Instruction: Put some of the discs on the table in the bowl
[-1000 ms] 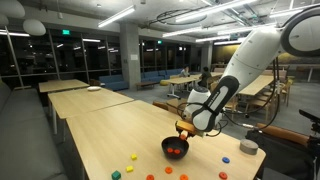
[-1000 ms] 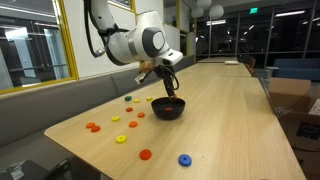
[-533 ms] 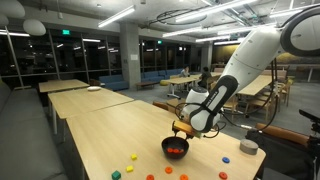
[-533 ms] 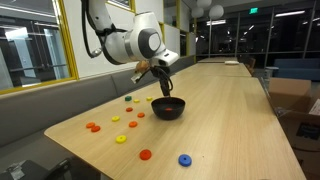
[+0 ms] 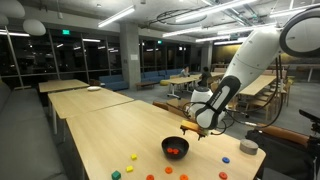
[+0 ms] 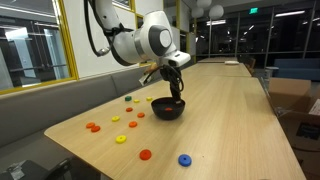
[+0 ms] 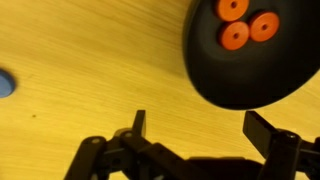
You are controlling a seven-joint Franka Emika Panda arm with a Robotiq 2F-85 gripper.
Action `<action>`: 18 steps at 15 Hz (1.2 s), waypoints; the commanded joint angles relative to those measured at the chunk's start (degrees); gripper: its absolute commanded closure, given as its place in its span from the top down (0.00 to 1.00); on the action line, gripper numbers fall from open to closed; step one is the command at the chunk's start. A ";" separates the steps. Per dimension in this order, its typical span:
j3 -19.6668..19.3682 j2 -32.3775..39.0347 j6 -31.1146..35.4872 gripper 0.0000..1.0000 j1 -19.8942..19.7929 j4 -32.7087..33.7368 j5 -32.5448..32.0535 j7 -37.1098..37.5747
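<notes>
The black bowl (image 5: 175, 149) (image 6: 168, 108) stands on the pale wooden table (image 5: 100, 130) (image 6: 230, 110). In the wrist view the bowl (image 7: 250, 60) sits at the upper right with three orange discs (image 7: 234, 36) inside. More discs lie loose on the table: orange ones (image 6: 92, 127) (image 5: 133, 157), yellow ones (image 6: 121, 139) and a blue one (image 6: 184, 159) (image 7: 4, 84). My gripper (image 7: 200, 128) (image 5: 193, 128) (image 6: 177, 88) hovers just above and beside the bowl's rim. It is open, with only bare wood between its fingers (image 7: 138, 125).
A grey round puck (image 5: 248, 147) lies near the table's edge beyond the bowl. Similar wooden tables (image 5: 75, 88) stand further back, and a bench runs along the window side (image 6: 30, 110).
The jaws have gone from partly open to wide open. The gripper has shifted sideways from over the bowl's middle toward its rim.
</notes>
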 commanded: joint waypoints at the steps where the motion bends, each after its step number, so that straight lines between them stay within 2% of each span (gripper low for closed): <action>1: -3.93 -1.64 -6.78 1.00 0.90 -1.60 -7.15 7.58; 4: -1.60 -2.87 -9.14 1.00 -2.78 -3.90 -9.11 10.98; 9: 4.59 -6.35 -1.43 1.00 -10.95 -11.74 -3.62 9.42; 10: 5.27 -6.87 2.05 1.00 -12.30 -13.82 -2.32 9.51; 14: 9.04 -8.59 6.84 1.00 -16.48 -18.35 6.31 9.22; 18: 13.51 -9.64 4.47 1.00 -19.36 -19.78 14.81 8.65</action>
